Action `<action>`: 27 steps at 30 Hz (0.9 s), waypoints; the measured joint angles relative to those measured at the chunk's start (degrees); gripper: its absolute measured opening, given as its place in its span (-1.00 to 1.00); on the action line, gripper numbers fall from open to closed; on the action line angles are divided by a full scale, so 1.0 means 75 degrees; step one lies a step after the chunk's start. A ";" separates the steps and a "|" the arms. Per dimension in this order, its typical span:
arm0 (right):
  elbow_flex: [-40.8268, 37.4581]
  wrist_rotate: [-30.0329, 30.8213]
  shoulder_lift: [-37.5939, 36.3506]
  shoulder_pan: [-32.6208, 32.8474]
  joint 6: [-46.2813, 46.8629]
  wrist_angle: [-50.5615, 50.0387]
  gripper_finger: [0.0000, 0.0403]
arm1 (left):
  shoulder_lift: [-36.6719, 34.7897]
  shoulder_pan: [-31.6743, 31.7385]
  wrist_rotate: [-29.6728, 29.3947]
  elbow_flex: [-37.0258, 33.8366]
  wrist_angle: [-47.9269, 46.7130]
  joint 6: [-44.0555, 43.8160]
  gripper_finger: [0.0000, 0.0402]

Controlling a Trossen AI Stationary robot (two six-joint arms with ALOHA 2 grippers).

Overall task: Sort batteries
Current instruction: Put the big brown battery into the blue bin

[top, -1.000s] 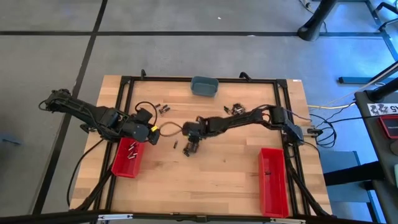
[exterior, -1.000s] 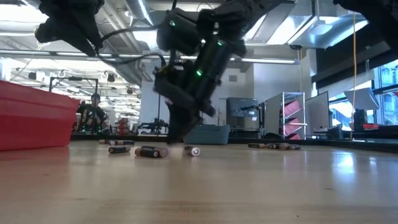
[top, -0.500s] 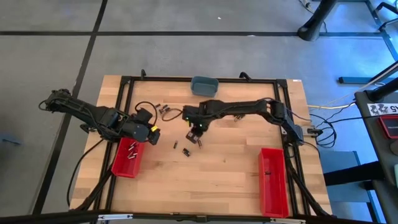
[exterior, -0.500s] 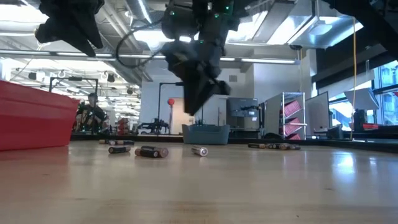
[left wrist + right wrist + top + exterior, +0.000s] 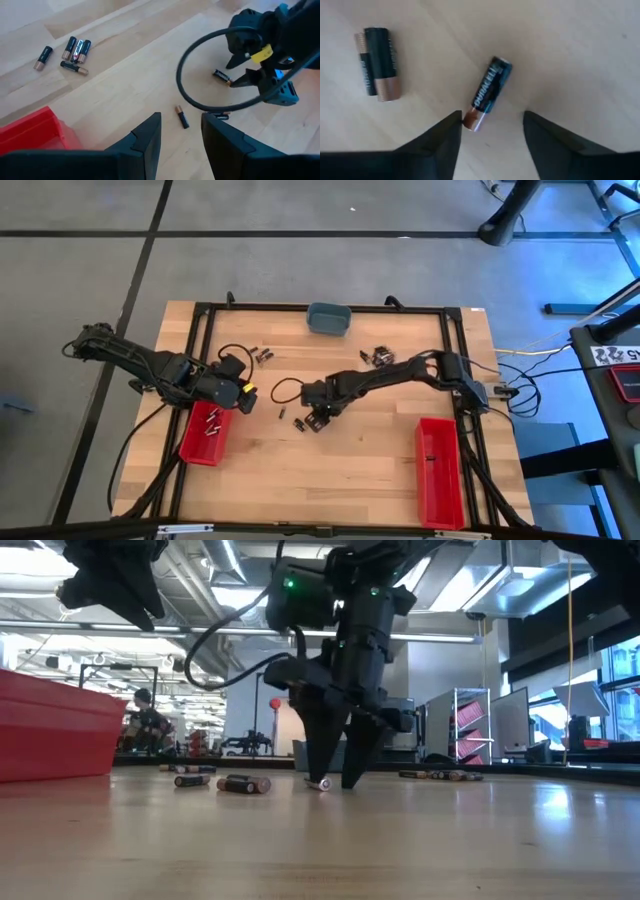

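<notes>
A: How far along is the sorting looking on the desk (image 5: 380,460)?

B: Early. The left red bin (image 5: 205,433), near the left edge, is holding a few batteries, and the right red bin (image 5: 438,470), toward the front right corner, is showing perhaps one. Loose batteries are lying in a cluster (image 5: 379,357) toward the back right, a small group (image 5: 263,356) toward the back left, and a few mid-desk.

A: What are the grippers doing?

B: The right gripper (image 5: 318,420) is reaching down mid-desk, jaws spread wide and gripping nothing, straddling a blue battery (image 5: 487,93) lying flat between its tips. The left gripper (image 5: 243,395) is hovering above the left bin's back end, partly open and empty
</notes>
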 joint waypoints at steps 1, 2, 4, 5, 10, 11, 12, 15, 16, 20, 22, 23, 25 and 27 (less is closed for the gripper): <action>-0.0056 0.0184 -0.0005 0.0010 0.0006 0.0042 -0.03 | 0.0000 0.0000 -0.0001 0.0000 0.0000 0.0046 -0.36; -0.0142 0.0339 -0.0014 0.0049 0.0007 0.0093 -0.09 | 0.0000 0.0000 -0.0002 0.0000 0.0004 0.0098 -0.36; -0.0284 0.0540 -0.0017 0.0056 -0.0005 0.0152 -0.26 | 0.0000 0.0000 -0.0002 0.0000 0.0001 0.0192 -0.36; -0.0350 0.0548 -0.0015 0.0051 -0.0021 0.0157 -0.35 | 0.0000 0.0000 0.0001 0.0000 0.0001 0.0192 -0.36; -0.0457 0.0517 -0.0009 0.0032 -0.0192 0.0160 -0.86 | 0.0000 0.0000 -0.0002 0.0000 0.0004 0.0193 -0.36; -0.0377 0.0503 -0.0011 0.0032 -0.0270 0.0135 -0.89 | 0.0000 0.0000 -0.0002 0.0000 0.0005 0.0205 -0.36; -0.0290 0.0505 -0.0034 0.0031 -0.0294 0.0086 -0.89 | 0.0000 0.0000 -0.0002 0.0000 0.0006 0.0249 -0.36; 0.0168 0.0715 -0.0026 0.0013 -0.0289 -0.0083 -0.83 | 0.0000 0.0000 -0.0003 0.0000 0.0010 0.0469 -0.36; 0.0394 0.0904 -0.0005 -0.0007 -0.0294 -0.0213 -0.82 | 0.0000 -0.0003 -0.0002 0.0000 0.0010 0.0537 -0.36; 0.1651 0.1322 -0.0120 -0.0278 -0.0768 -0.0810 -0.91 | 0.0000 0.0000 -0.0004 0.0000 0.0016 0.0831 -0.36; 0.2316 0.1466 -0.0119 -0.0495 -0.1149 -0.1084 -0.98 | 0.0000 0.0000 -0.0004 0.0000 0.0017 0.0900 -0.36; 0.2640 0.1544 -0.0108 -0.0616 -0.1361 -0.1281 -0.99 | 0.0000 0.0000 -0.0002 0.0000 0.0016 0.0940 -0.36; 0.3298 0.1638 -0.0105 -0.0901 -0.1789 -0.1541 -0.99 | 0.0000 0.0000 -0.0002 0.0000 0.0019 0.1028 -0.36; 0.3900 0.1675 -0.0120 -0.1285 -0.2255 -0.1755 -0.98 | 0.0000 0.0006 -0.0002 0.0000 0.0019 0.1052 -0.36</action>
